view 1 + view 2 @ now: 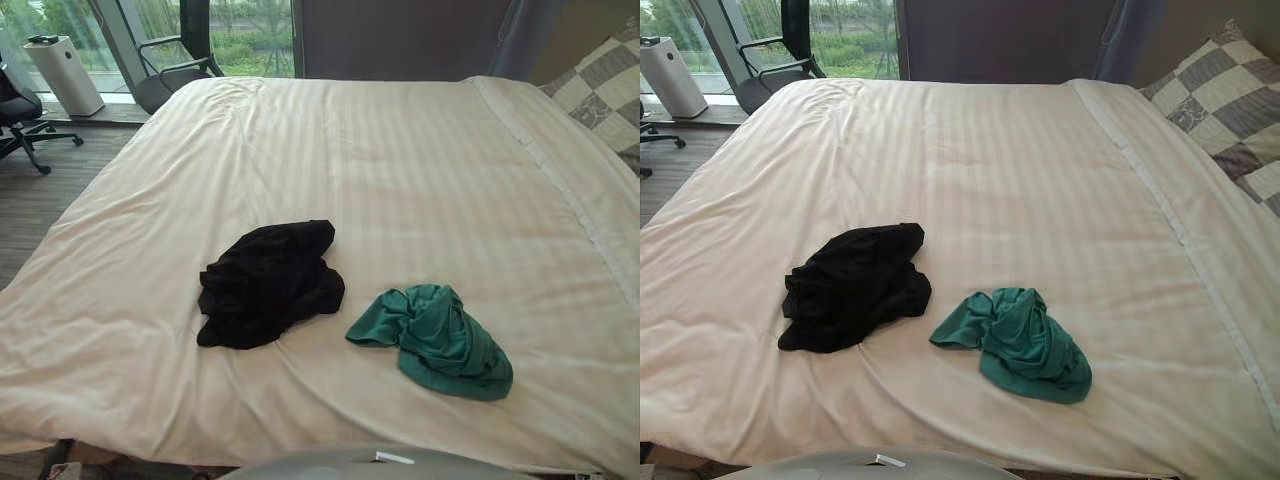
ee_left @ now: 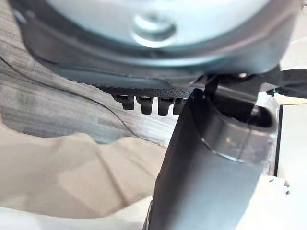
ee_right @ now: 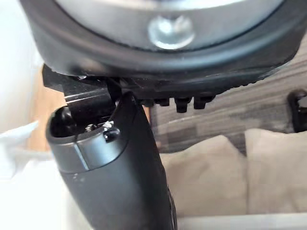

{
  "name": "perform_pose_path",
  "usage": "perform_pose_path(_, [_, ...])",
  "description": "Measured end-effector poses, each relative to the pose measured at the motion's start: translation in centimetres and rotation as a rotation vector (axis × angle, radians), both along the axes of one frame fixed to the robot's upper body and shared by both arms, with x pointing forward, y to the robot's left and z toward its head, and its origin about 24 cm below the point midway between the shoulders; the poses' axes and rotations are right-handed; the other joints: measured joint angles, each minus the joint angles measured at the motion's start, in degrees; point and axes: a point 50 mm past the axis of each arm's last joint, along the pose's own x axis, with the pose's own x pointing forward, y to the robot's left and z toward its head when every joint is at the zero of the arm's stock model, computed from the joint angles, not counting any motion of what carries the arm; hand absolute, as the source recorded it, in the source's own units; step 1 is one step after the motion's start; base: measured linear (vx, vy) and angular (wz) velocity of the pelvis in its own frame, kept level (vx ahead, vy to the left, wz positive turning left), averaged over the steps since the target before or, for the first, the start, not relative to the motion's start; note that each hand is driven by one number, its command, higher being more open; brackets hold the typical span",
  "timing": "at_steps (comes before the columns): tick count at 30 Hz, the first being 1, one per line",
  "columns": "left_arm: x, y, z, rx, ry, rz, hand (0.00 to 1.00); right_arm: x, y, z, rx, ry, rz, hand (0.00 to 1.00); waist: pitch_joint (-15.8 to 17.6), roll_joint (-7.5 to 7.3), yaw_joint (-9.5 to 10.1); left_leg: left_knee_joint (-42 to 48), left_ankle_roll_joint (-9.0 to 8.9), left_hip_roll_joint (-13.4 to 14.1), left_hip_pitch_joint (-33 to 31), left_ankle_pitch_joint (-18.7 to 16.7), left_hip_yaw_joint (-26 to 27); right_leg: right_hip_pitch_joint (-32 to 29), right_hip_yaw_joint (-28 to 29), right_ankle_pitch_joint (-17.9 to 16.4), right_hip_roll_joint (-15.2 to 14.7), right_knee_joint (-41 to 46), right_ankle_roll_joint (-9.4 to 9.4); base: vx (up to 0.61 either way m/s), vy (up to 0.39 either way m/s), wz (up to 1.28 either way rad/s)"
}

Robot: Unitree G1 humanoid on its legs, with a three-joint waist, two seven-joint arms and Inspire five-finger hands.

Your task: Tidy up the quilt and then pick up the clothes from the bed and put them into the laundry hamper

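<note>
Far left, floor at 10 o'clock from the bed: a white tower air purifier (image 1: pixel 65 75) by the window (image 1: pixel 250 35), with a black office chair (image 1: pixel 20 110) just in front of it. A grey swivel chair (image 1: pixel 165 65) stands at the bed's far-left corner, about 11 o'clock.

The quilt (image 1: pixel 380 170), cream with faint stripes, is spread flat over the whole bed. It has shallow creases and a folded band along the right side.

The clothes lie on the near half of the quilt. The black garment (image 1: pixel 268 285) is bunched in a heap left of centre. The teal-green garment (image 1: pixel 435 340) is crumpled at 4 o'clock from the black one, near it but with a gap between them. Neither is held.

Right edge, about 2 o'clock: a grey-and-white checked pillow (image 1: pixel 1230 100) at the head of the bed.

Left hand (image 2: pixel 211 163), in its wrist view: thumb straight out, fingertips (image 2: pixel 144 103) in a loose row. It holds nothing and hangs over grey wood-grain floor (image 2: pixel 57 96) and pale cloth.

Right hand (image 3: pixel 115 172), in its wrist view: the same slack, unclenched pose with fingertips (image 3: pixel 182 103) in a row. It too is empty, above floor and beige fabric.
</note>
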Motion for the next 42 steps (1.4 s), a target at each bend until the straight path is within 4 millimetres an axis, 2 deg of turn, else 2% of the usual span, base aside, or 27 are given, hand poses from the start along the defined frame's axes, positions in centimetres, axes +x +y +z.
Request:
perform_pose_path(1, [0.2, 1.1, 1.0, 0.051, -0.033, 0.021, 1.0, 0.2, -0.5, 0.4, -0.027, 0.016, 0.027, 1.0, -0.4, -0.36, 0.08, -0.4, 0.35, 0.0, -0.3, -0.3, -0.1, -0.3, 0.0, -0.6, 0.1, 0.0, 0.16, -0.14, -0.045, 0.07])
perform_pose_path(3, [0.8, 3.7, 4.5, 0.235, -0.067, 0.019, 1.0, 1.3, -2.1, 2.1, -0.15, 0.067, 0.129, 1.0, -1.3, -0.84, 0.02, 0.0, 0.5, 0.0, -1.7, -0.6, -0.2, -1.7, 0.2, -0.8, 0.0, 0.6, 0.38, -0.17, -0.048, 0.03])
perform_pose_path(4, [0.9, 5.0, 7.0, 0.364, -0.079, 0.013, 1.0, 1.7, -3.5, 3.9, -0.257, 0.079, 0.166, 1.0, -2.2, -0.27, 0.12, 0.2, 0.51, 0.0, -2.2, -0.6, -0.1, -2.4, 0.3, -0.8, -0.1, 1.1, 0.38, -0.13, -0.028, -0.04])
perform_pose_path(5, [1.0, 5.6, 8.4, 0.437, -0.086, 0.009, 1.0, 1.9, -4.2, 5.0, -0.318, 0.085, 0.198, 1.0, -3.1, -0.21, 0.09, 0.4, 0.57, -0.1, -2.6, -0.6, -0.2, -2.7, 0.4, -0.7, -0.2, 1.1, 0.41, -0.08, -0.018, -0.03])
perform_pose_path(6, [1.3, 6.4, 11.1, 0.579, -0.12, 0.011, 1.0, 2.8, -5.3, 7.1, -0.44, 0.109, 0.277, 1.0, -4.2, 0.0, 0.14, 0.7, 0.62, -0.2, -3.1, -0.7, -0.1, -3.1, 0.5, -0.7, -0.2, 1.1, 0.54, -0.05, -0.011, 0.0])
perform_pose_path(8, [1.9, 7.3, 15.7, 0.784, -0.208, 0.026, 1.0, 4.8, -6.1, 10.1, -0.607, 0.086, 0.355, 1.0, -4.7, 0.34, 0.2, 0.9, 0.64, -0.3, -3.6, -0.6, -0.2, -3.5, 0.7, -0.5, -0.3, 1.3, 0.66, -0.06, -0.014, 0.01])
perform_pose_path(10, [2.3, 7.6, 18.7, 0.916, -0.251, 0.042, 1.0, 6.3, -6.3, 11.7, -0.702, 0.051, 0.387, 1.0, -5.0, 0.72, 0.76, 0.8, 0.65, -0.3, -3.8, -0.4, -0.2, -3.9, 0.7, -0.5, -0.3, 1.7, 0.67, -0.03, -0.01, 0.0])
perform_pose_path(12, [2.5, 7.7, 19.7, 0.957, -0.273, 0.048, 1.0, 6.7, -6.5, 12.4, -0.73, 0.046, 0.399, 1.0, -5.1, 0.92, 1.47, 0.8, 0.65, -0.3, -3.8, -0.4, -0.2, -4.0, 0.7, -0.5, -0.3, 1.8, 0.66, 0.02, -0.004, 0.01])
perform_pose_path(18, [2.9, 7.6, 20.8, 0.985, -0.305, 0.055, 1.0, 7.9, -6.7, 13.3, -0.763, 0.043, 0.407, 1.0, -4.9, 1.93, 2.18, 1.3, 0.64, -0.4, -4.5, -0.4, -1.0, -4.1, 0.2, -0.6, -0.4, 1.8, 0.6, 0.04, -0.013, 0.08])
perform_pose_path(23, [5.8, 6.9, 23.3, 1.072, -0.335, -0.084, 1.0, 9.5, -6.2, 14.3, -0.818, 0.02, 0.468, 1.0, -3.2, 1.6, 2.3, 1.7, 0.58, -0.3, -4.4, -0.5, -0.5, -4.3, 0.9, -0.6, -0.4, 2.0, 0.53, -0.02, -0.006, -0.05])
perform_pose_path(27, [9.3, 4.4, 24.6, 1.178, -0.298, -0.277, 1.0, 11.6, -5.1, 15.7, -0.902, -0.035, 0.549, 1.0, -1.6, 1.2, 2.1, 1.8, 0.61, -0.2, -3.7, -0.5, 0.8, -5.2, 2.9, -0.6, -0.2, 2.8, 0.54, -0.05, -0.001, -0.22])
perform_pose_path(29, [11.9, 1.4, 23.8, 1.242, -0.246, -0.408, 1.0, 12.8, -4.5, 17.5, -1.001, -0.09, 0.588, 1.0, 0.1, 1.83, 1.94, 1.8, 0.74, -0.4, -3.4, -0.5, 2.1, -5.8, 4.4, -0.1, -0.3, 2.9, 0.8, -0.06, 0.016, -0.32])
perform_pose_path(31, [12.7, 0.2, 23.1, 1.249, -0.229, -0.462, 1.0, 13.4, -4.1, 18.2, -1.037, -0.118, 0.611, 1.0, 1.1, 2.11, 1.71, 1.9, 0.77, -0.4, -3.4, -0.5, 2.5, -6.0, 5.0, 0.2, -0.2, 2.9, 0.81, -0.05, 0.012, -0.21])
perform_pose_path(32, [13.9, -1.2, 21.9, 1.237, -0.219, -0.54, 1.0, 13.9, -3.7, 18.8, -1.064, -0.141, 0.641, 1.0, 2.0, 2.46, 1.23, 1.9, 0.79, -0.4, -3.3, -0.5, 3.0, -6.2, 5.4, 0.5, -0.1, 2.8, 0.7, -0.04, 0.007, -0.18])
perform_pose_path(35, [15.6, -3.9, 19.4, 1.163, -0.231, -0.662, 1.0, 15.0, -2.6, 19.2, -1.098, -0.152, 0.724, 1.0, 3.4, 2.63, 0.39, 1.8, 0.79, -0.1, -2.3, -0.5, 3.8, -6.0, 6.6, 0.8, 0.1, 2.7, 0.73, -0.01, -0.006, -0.25])
perform_pose_path(39, [16.8, -5.9, 17.4, 1.103, -0.193, -0.781, 1.0, 16.2, -0.5, 19.5, -1.129, -0.197, 0.821, 1.0, 4.8, 2.77, -0.28, 1.8, 0.8, 0.1, -1.5, -0.5, 4.9, -6.1, 8.0, 1.0, 0.3, 2.7, 0.87, -0.01, -0.015, -0.17])
perform_pose_path(42, [17.5, -7.0, 16.9, 1.114, -0.149, -0.844, 1.0, 17.2, 1.2, 19.8, -1.168, -0.212, 0.905, 1.0, 5.6, 3.33, -0.71, 1.7, 0.89, 0.0, -1.6, -0.5, 5.3, -6.1, 8.2, 1.9, 0.3, 1.6, 1.04, -0.02, -0.003, -0.12])
